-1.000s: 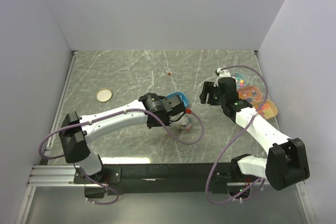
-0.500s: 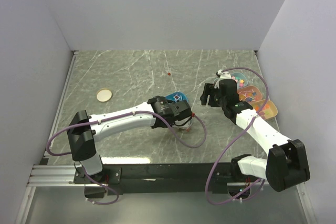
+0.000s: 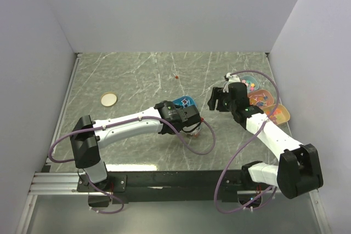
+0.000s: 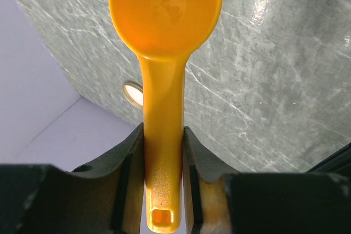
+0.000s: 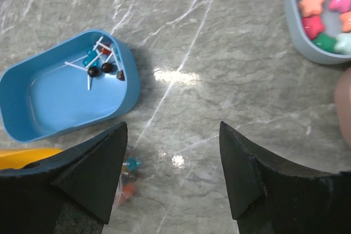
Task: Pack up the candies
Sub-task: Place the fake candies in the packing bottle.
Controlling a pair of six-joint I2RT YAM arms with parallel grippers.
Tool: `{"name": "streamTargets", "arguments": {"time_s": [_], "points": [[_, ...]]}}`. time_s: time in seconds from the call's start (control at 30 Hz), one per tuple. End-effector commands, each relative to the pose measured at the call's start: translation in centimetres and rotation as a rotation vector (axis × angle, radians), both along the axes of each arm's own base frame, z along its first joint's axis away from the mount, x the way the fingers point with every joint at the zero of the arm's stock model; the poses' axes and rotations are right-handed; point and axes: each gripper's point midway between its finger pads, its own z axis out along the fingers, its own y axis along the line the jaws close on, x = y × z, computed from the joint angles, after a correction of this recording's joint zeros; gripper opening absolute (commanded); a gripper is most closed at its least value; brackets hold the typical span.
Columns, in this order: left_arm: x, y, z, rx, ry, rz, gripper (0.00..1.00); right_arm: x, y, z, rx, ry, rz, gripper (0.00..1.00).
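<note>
Both left fingers (image 4: 129,182) clamp an orange scoop (image 4: 163,102); right fingers (image 5: 93,173) spread wide.

The table (image 3: 137,75) is topped in grey-green stone veined with white; a round tan disc (image 3: 108,99) is laid flat near the left edge, well apart from the rest; a small red speck (image 3: 176,77) is seen toward the far middle; a blue tray (image 5: 66,89) is set near the centre, candies (image 5: 104,64) gathered in one corner; loose sweets (image 5: 130,176), partly hidden, are seen just beside it; a pale blue dish (image 3: 255,78) and two orange dishes (image 3: 267,92) are ranged close together along the right edge
</note>
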Motion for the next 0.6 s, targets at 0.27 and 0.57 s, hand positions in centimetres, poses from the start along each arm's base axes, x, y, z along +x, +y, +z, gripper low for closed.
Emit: {"name": "streamTargets", "arguments": {"time_s": [0.27,0.57], "points": [[1.7,1.1,1.7,-0.337,0.061,0.147,0.01,3.1,3.9,0.9,0.085,0.007,0.137,0.60],[3.2,2.8,-2.7,-0.388,0.130,0.276,0.01,6.1,7.0,-1.7,0.023,0.071,0.206,0.51]]}}
